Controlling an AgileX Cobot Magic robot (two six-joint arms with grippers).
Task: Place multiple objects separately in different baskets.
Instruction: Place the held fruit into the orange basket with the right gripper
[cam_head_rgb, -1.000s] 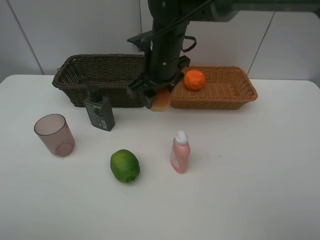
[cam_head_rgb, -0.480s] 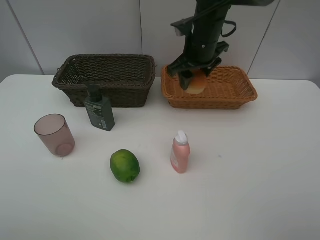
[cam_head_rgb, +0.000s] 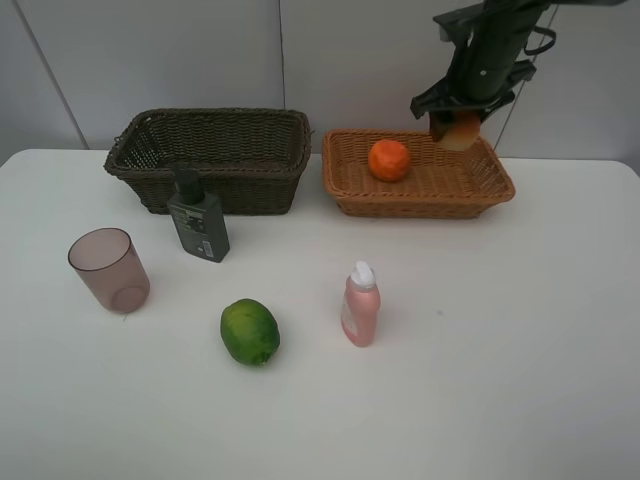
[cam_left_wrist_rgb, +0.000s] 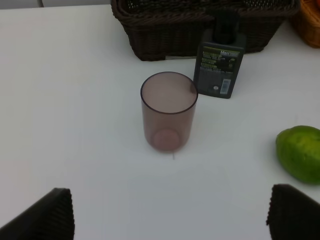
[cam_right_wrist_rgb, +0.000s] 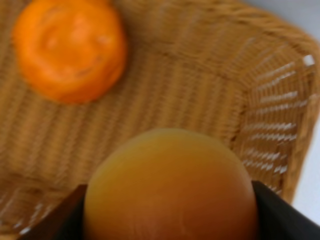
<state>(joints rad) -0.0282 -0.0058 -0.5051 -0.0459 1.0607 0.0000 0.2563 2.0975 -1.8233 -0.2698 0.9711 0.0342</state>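
peach held over the tan basket

my right gripper (cam_head_rgb: 458, 122) is clamped on the peach (cam_right_wrist_rgb: 170, 190), one finger pressed to each side of it. i hold it in the air above the far right corner of the light tan basket (cam_head_rgb: 500, 185), clear of the weave. the orange (cam_head_rgb: 389, 160) lies inside that same basket, toward its left half, apart from the peach.

my left gripper (cam_left_wrist_rgb: 170, 215) hangs with its fingers spread wide and nothing between them, above the white table (cam_head_rgb: 500, 350) on the left side. just ahead of it stands the mauve cup (cam_left_wrist_rgb: 168, 111), upright, mouth up. behind the cup the dark green pump bottle (cam_left_wrist_rgb: 220, 60) stands upright, right in front of the dark brown basket (cam_head_rgb: 140, 165); i cannot tell whether it touches the wicker. i see nothing inside the dark basket from the high camera.

the lime (cam_head_rgb: 249, 331) lies on the table nearer the front, and the pink bottle (cam_head_rgb: 360, 306) with its white cap stands upright to its right, the two apart. both sit well apart from the baskets.
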